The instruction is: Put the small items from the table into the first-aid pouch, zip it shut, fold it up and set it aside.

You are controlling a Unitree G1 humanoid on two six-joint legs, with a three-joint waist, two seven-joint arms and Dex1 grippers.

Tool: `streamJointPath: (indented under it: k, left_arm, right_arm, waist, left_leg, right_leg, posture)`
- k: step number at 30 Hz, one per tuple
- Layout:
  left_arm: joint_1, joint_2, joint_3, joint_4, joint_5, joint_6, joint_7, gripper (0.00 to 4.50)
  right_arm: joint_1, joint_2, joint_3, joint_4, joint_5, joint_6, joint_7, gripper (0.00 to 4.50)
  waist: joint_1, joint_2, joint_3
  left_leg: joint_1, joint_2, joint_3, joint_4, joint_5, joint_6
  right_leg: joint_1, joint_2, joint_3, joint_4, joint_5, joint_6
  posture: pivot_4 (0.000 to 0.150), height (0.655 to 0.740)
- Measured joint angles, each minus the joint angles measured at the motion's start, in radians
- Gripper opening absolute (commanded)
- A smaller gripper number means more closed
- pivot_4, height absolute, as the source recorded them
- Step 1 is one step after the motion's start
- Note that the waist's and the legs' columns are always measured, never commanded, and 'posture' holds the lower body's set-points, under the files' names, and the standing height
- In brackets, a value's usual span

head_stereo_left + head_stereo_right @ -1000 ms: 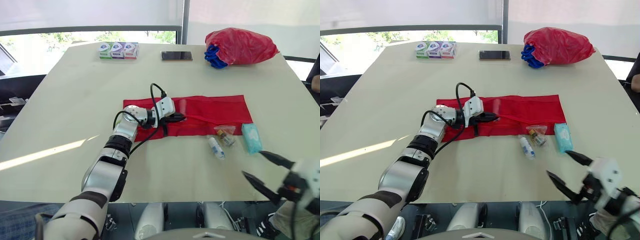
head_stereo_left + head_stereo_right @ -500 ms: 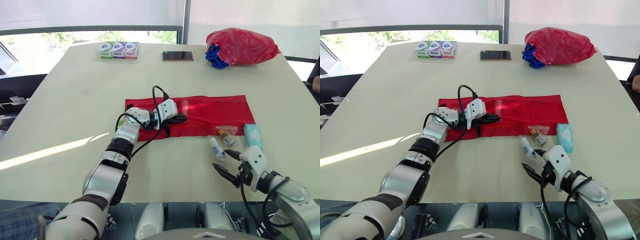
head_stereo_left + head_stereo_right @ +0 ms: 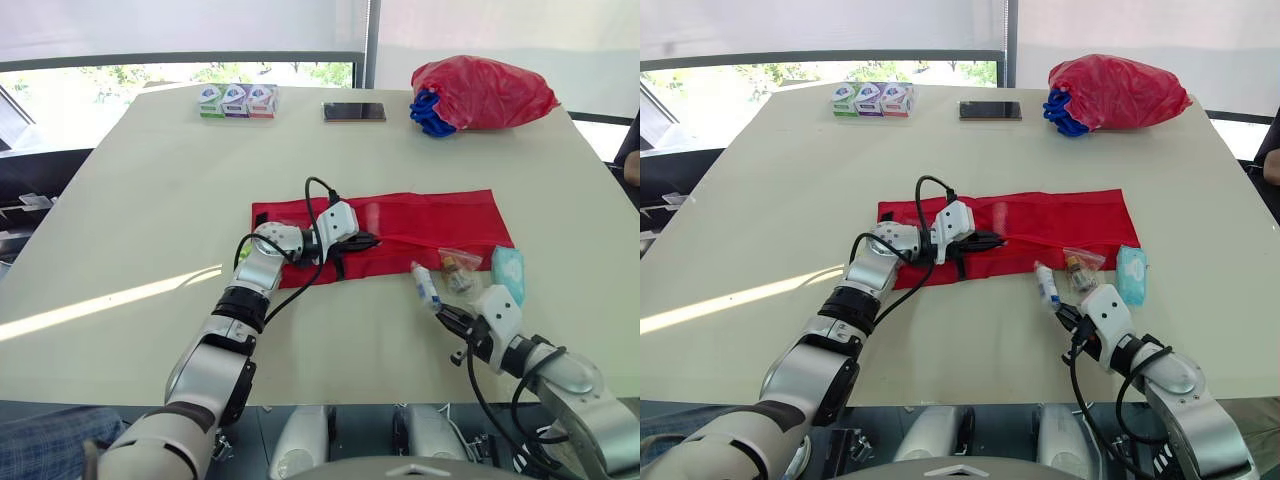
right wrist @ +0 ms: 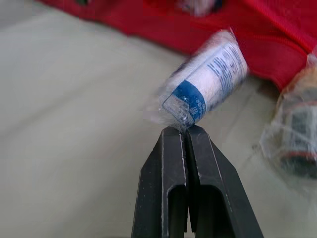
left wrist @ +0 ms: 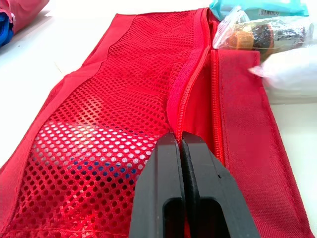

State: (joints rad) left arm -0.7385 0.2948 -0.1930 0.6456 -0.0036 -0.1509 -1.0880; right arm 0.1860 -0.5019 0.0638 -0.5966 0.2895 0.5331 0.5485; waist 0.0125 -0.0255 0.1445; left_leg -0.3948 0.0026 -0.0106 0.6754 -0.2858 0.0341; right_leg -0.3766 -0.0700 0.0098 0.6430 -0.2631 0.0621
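The red first-aid pouch [image 3: 430, 215] lies flat and unfolded mid-table, its mesh pocket [image 5: 114, 99] unzipped. My left gripper [image 3: 365, 240] rests on its left half, shut on the mesh edge beside the zip [image 5: 214, 89]. Just in front of the pouch lies a white tube with a blue label [image 3: 425, 283] in clear wrap. My right gripper [image 3: 1064, 315] is shut on the wrap's near tip [image 4: 178, 116]. A clear bag of small bottles [image 3: 458, 268] and a teal wipes pack [image 3: 508, 272] lie to the tube's right.
At the table's far edge are a red plastic bag over something blue [image 3: 480, 92], a dark phone [image 3: 353, 112] and three small boxes [image 3: 237, 100]. A person's arm [image 3: 630, 150] shows at the right edge.
My right gripper came in from the lower right to the white tube and went from wide open to shut on its wrap. The left gripper stayed on the pouch.
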Motion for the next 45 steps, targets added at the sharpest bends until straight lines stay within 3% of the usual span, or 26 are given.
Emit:
streamJointPath:
  k: [13,21,25,31,36,43,44,45]
  left_arm:
    - [0.000,0.002,-0.004,0.000,0.000,-0.002,-0.007,0.00]
    - [0.000,0.006,-0.004,0.000,0.000,-0.005,-0.010,0.00]
    - [-0.001,0.011,-0.004,0.001,0.000,-0.006,-0.017,0.00]
    - [-0.001,0.012,-0.004,0.002,0.000,-0.007,-0.020,0.00]
    - [-0.001,0.008,-0.005,0.006,0.000,-0.010,-0.021,0.00]
    - [-0.002,0.008,-0.005,0.009,0.000,-0.010,-0.022,0.00]
    - [-0.002,0.008,-0.005,0.009,0.000,-0.010,-0.022,0.00]
    - [-0.002,0.008,-0.005,0.009,0.000,-0.010,-0.022,0.00]
  right_arm:
    - [-0.213,0.018,0.098,0.044,0.011,0.077,0.005,0.02]
    - [-0.092,-0.085,0.064,-0.029,0.007,0.091,0.023,0.02]
    - [0.004,-0.152,-0.016,-0.033,0.012,0.087,0.050,1.36]
    - [0.046,-0.117,-0.109,-0.089,0.081,0.118,0.039,4.48]
    - [0.019,-0.046,-0.092,-0.134,0.141,0.189,-0.019,4.48]
    - [-0.006,-0.006,-0.028,-0.100,0.079,0.227,-0.120,4.48]
    - [-0.006,-0.004,-0.023,-0.088,0.063,0.226,-0.132,3.97]
    - [-0.006,-0.003,-0.021,-0.084,0.051,0.222,-0.139,3.74]
  waist:
    - [0.000,0.000,0.000]
    - [0.001,0.000,0.000]
    - [-0.001,0.000,0.000]
    - [-0.001,0.000,0.000]
    - [0.001,0.000,0.000]
    - [0.000,0.000,0.000]
    - [0.000,0.000,0.000]
    - [-0.001,0.000,0.000]
  left_leg:
    - [0.000,0.000,0.000,0.000,0.000,0.000]
    - [0.000,0.000,0.000,0.000,0.000,0.000]
    - [0.000,0.000,0.000,0.000,0.000,0.000]
    - [0.000,0.001,0.000,0.000,0.000,0.000]
    - [0.000,0.000,0.000,0.000,0.000,0.000]
    - [0.000,0.000,0.000,0.000,0.000,0.000]
    - [0.000,0.000,0.000,0.000,0.000,0.000]
    - [0.000,0.000,0.000,0.000,0.000,0.000]
  right_leg:
    - [0.000,0.000,0.000,0.000,0.000,0.000]
    - [0.000,0.000,0.000,0.000,0.000,0.000]
    - [0.000,0.000,0.000,0.000,0.000,0.000]
    - [0.000,0.000,0.000,0.001,0.000,0.000]
    - [0.000,0.000,0.000,0.000,0.000,0.000]
    - [0.000,0.000,0.000,0.000,0.000,0.000]
    - [0.000,0.000,0.000,0.000,0.000,0.000]
    - [0.000,0.000,0.000,0.000,0.000,0.000]
  posture:
    - [0.150,0.7400]
    - [0.150,0.7400]
    - [0.150,0.7400]
    - [0.150,0.7400]
    - [0.150,0.7400]
    - [0.150,0.7400]
    - [0.150,0.7400]
    - [0.150,0.7400]
